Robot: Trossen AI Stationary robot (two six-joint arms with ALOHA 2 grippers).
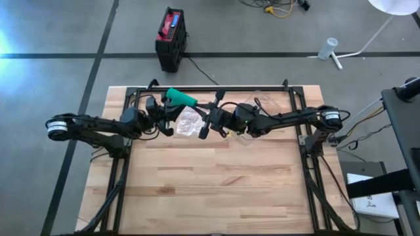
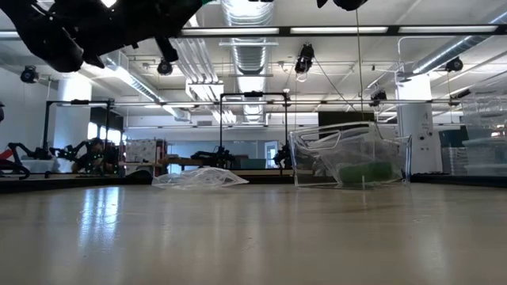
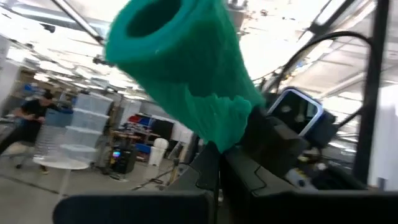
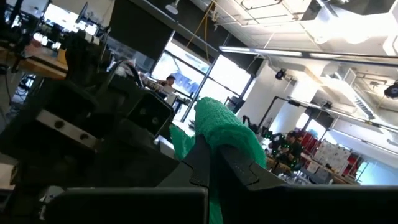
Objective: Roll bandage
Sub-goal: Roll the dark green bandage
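We open on the wooden table (image 1: 216,190), both arms stretched in from nine and three o'clock to meet near its twelve o'clock edge, lifted clear of the surface so the cloth can hang and turn freely. A clear plastic container (image 2: 348,162) sits at about one o'clock and a crumpled plastic bag (image 1: 188,122) under the meeting point, both pushed back out of the way. Now the green bandage (image 1: 180,98): it's up in the air, a loose hollow roll. The left gripper (image 3: 219,163) is pinched shut on its lower end, we reckon to anchor it. The right gripper (image 4: 210,163) is clamped on the fabric too, likely to wind it.
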